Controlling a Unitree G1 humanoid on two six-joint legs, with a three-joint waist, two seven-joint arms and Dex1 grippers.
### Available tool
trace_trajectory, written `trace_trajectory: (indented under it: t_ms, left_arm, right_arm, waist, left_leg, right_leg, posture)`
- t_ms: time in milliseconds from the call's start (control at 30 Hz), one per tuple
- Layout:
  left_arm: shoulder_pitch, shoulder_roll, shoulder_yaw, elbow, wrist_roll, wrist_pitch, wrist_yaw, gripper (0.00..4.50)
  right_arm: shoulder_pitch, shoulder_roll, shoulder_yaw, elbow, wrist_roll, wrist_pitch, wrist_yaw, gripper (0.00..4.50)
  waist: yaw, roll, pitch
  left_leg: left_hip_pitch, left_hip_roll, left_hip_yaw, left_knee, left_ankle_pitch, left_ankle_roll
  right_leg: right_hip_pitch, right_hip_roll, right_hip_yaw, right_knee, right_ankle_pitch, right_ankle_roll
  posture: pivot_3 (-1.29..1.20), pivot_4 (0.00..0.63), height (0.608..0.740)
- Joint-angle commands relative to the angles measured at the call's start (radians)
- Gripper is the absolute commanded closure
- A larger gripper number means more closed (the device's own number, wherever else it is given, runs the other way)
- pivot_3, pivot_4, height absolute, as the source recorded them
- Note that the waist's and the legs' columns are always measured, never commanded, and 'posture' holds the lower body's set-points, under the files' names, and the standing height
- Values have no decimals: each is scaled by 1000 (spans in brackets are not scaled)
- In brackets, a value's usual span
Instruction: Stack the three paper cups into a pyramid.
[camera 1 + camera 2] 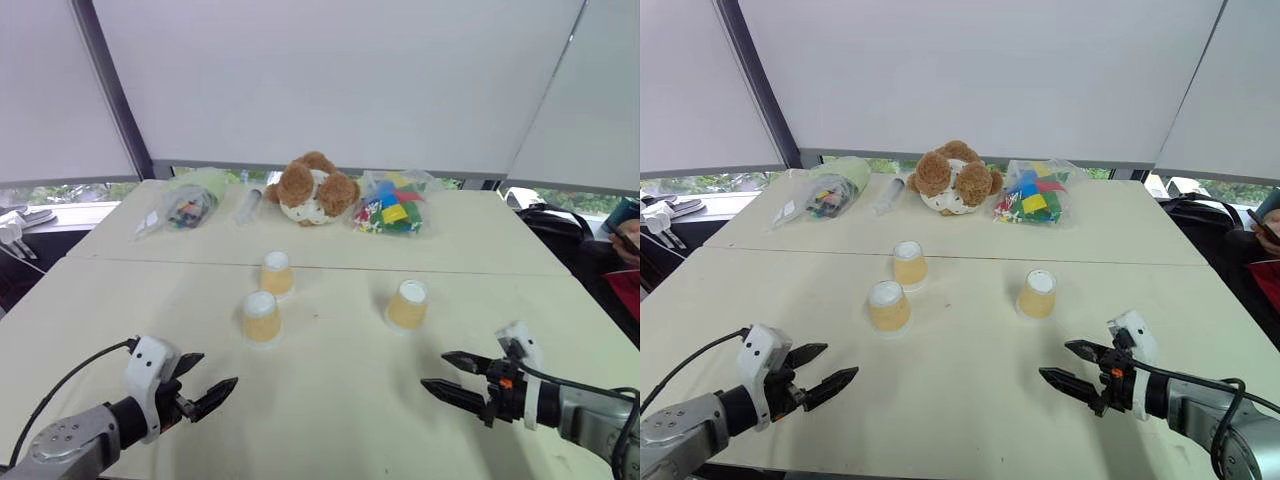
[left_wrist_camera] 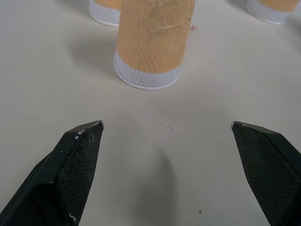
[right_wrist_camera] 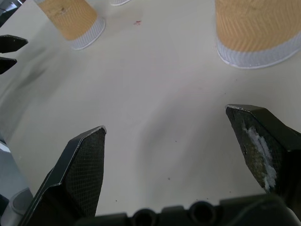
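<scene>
Three tan paper cups stand upside down and apart on the cream table (image 1: 330, 420): one at centre left (image 1: 261, 317), one just behind it (image 1: 276, 273), one to the right (image 1: 408, 304). My left gripper (image 1: 205, 380) hovers open near the front left, short of the centre-left cup (image 2: 149, 44). My right gripper (image 1: 441, 375) is open at the front right, in front of the right cup (image 3: 257, 33). Nothing is between either pair of fingers.
A brown teddy bear (image 1: 311, 188) lies at the back of the table, flanked by a bag of coloured blocks (image 1: 392, 205), a clear tube (image 1: 250, 203) and another plastic bag (image 1: 185, 205). A seam (image 1: 150, 260) runs across between two tabletops. A dark backpack (image 1: 560, 225) sits off the right edge.
</scene>
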Motion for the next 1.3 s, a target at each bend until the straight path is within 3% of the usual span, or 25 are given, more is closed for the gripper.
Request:
trace_trajectory:
  t_ms: [33, 600, 767, 900, 1000, 1300]
  left_arm:
    - [0, 3, 12, -9, 4, -28, -11, 0]
    - [-34, -26, 52, 37, 12, -51, 31, 0]
    - [-68, 24, 58, 72, 40, -68, -9, 0]
    - [-184, 130, 56, 122, 4, -52, -114, 0]
    - [-289, 190, -27, 190, 24, -74, -212, 0]
    - [-644, 97, -223, 526, 124, -194, -325, 0]
  right_arm:
    - [-3, -14, 0, -16, -3, -18, 12, 97]
    - [-79, -28, 36, 52, -38, -37, 26, 97]
    - [-98, -38, 33, 91, -68, -57, 22, 97]
    - [-98, -87, -29, 37, 32, 46, 53, 97]
    - [-105, -94, -33, -46, 130, 134, 40, 97]
    - [-157, -48, 7, -198, 219, 212, -96, 97]
  waist:
    - [0, 0, 0]
    - [0, 0, 0]
    - [1, 0, 0]
    - [5, 0, 0]
    - [4, 0, 0]
    - [3, 0, 0]
  left_leg:
    - [0, 0, 0, 0, 0, 0]
    - [0, 0, 0, 0, 0, 0]
    - [0, 0, 0, 0, 0, 0]
    - [0, 0, 1, 0, 0, 0]
    - [0, 0, 1, 0, 0, 0]
    - [-2, -1, 1, 0, 0, 0]
  right_leg:
    - [0, 0, 0, 0, 0, 0]
    - [0, 0, 0, 0, 0, 0]
    - [0, 0, 0, 0, 0, 0]
    - [0, 0, -1, 0, 0, 0]
    - [0, 0, -1, 0, 0, 0]
    - [-1, 1, -1, 0, 2, 4]
  posture:
    - [0, 150, 740]
    - [0, 150, 740]
    - [0, 150, 740]
    - [0, 150, 740]
    - [0, 150, 740]
    - [0, 150, 740]
